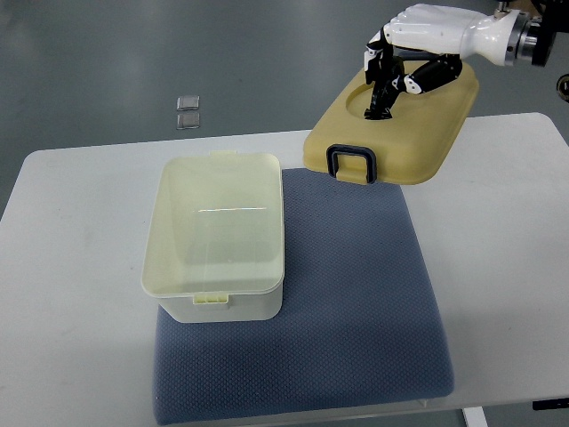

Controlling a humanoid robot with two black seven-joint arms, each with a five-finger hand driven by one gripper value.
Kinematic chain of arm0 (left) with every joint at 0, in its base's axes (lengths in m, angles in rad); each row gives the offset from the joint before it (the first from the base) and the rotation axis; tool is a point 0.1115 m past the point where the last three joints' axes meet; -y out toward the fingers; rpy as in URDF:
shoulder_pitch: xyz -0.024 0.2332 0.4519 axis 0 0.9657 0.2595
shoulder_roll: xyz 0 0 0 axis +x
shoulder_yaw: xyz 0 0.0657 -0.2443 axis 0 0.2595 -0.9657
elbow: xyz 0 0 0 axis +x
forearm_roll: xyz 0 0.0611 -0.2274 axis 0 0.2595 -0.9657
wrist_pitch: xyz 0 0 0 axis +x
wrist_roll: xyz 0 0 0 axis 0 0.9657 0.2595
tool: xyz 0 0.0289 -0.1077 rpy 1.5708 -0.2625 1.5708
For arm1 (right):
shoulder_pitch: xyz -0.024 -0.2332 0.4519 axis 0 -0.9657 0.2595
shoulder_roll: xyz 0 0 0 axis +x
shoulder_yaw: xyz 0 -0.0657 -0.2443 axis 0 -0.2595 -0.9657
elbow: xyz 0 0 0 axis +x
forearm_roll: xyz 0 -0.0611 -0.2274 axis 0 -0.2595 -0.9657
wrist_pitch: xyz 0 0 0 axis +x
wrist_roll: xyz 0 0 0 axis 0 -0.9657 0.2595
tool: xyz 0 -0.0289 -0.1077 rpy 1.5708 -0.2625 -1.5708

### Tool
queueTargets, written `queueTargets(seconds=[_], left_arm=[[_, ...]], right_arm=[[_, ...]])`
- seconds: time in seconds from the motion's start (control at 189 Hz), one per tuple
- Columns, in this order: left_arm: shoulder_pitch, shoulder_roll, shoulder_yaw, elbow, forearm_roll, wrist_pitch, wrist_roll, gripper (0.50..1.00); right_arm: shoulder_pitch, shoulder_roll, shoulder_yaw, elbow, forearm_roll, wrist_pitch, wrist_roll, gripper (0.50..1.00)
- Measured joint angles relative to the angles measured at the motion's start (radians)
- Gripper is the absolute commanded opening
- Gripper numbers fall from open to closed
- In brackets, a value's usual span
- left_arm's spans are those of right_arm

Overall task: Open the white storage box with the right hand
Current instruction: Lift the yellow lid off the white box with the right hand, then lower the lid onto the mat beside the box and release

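The white storage box (216, 238) stands open on the left part of a blue-grey mat (356, 294), its inside bare. Its yellowish lid (396, 129), with a dark clip handle (352, 165) on the near edge, is held tilted above the table's far side, right of the box. My right hand (391, 76), white with black fingers, comes in from the upper right corner. Its fingers are curled into the recess on the lid's top, holding the lid up. No left arm shows.
The white table (80, 267) carries the mat. Its far edge runs just behind the box, and the right edge lies near the picture's border. Two small clear squares (188, 112) lie on the grey floor beyond the table.
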Motion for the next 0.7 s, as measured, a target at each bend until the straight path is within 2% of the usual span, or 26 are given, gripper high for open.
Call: queueTargets(seconds=[0.239,0.435,0.7], left_arm=[[0.0,0.0,0.0,0.0,0.0,0.0,0.0,1.0],[0.0,0.0,0.0,0.0,0.0,0.0,0.0,1.0],[0.0,0.0,0.0,0.0,0.0,0.0,0.0,1.0]], right_arm=[[-0.151,-0.021,-0.032,0.0,-0.023,-0.115,0.0,0.5],[-0.201,0.009,-0.114,0.0,-0.032,-0.228,0.0,0.5],[-0.219,0.087,-0.131,0.0,-0.032,-0.258,0.0,0.5]])
